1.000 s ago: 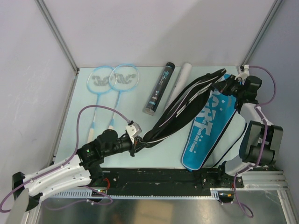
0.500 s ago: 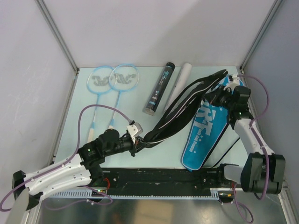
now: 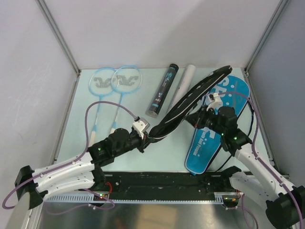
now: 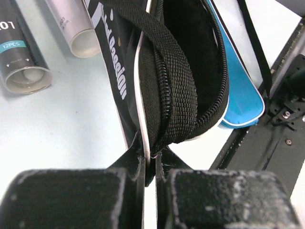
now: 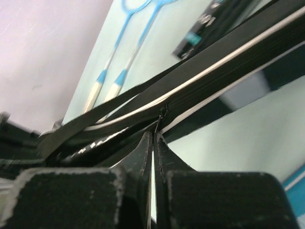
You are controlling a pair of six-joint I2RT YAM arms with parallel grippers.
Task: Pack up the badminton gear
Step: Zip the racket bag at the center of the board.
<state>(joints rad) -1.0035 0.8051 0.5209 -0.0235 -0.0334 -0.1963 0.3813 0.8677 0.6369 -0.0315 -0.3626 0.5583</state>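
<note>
Black racket-shaped fabric bag (image 3: 183, 101) was held off the pale green tabletop (image 3: 167, 157), strung diagonally from lower centre to upper right of the overhead frame. Left gripper (image 3: 145, 138) was clamped shut on the bag's narrow end, where the webbing strap and white piping meet. Right gripper (image 3: 202, 118) was pinched tight on the small zip pull (image 5: 163, 113) partway along the bag's edge, as shown in the right wrist view. The zip mouth near the left gripper was seen gaping, teeth exposed. Contents could not be made out.

Step judged: the zip on the black bag was being worked, 1 arm anchoring and 1 arm on the pull. Whether it was opening or closing could not be told.

To be done well:
- Bag to be held taut between the 2 grippers so the teeth line up.
- Pull to be drawn along the zip track, not across it.
- Strap to be held clear of the slider, since it lay right beside the teeth.
- Grip on the pull looked thin, so a slip is likely if tension is jerked.

Blue racket-shaped bag with white lettering (image 3: 233, 90) lay flat at the right, partly under the right arm. 2 light-blue rackets (image 3: 116, 81) lay at upper left, heads side by side, not yet packed. Long black tube (image 3: 162, 93) and white tube (image 3: 185, 81) lay at upper centre, just beside each other.
</note>
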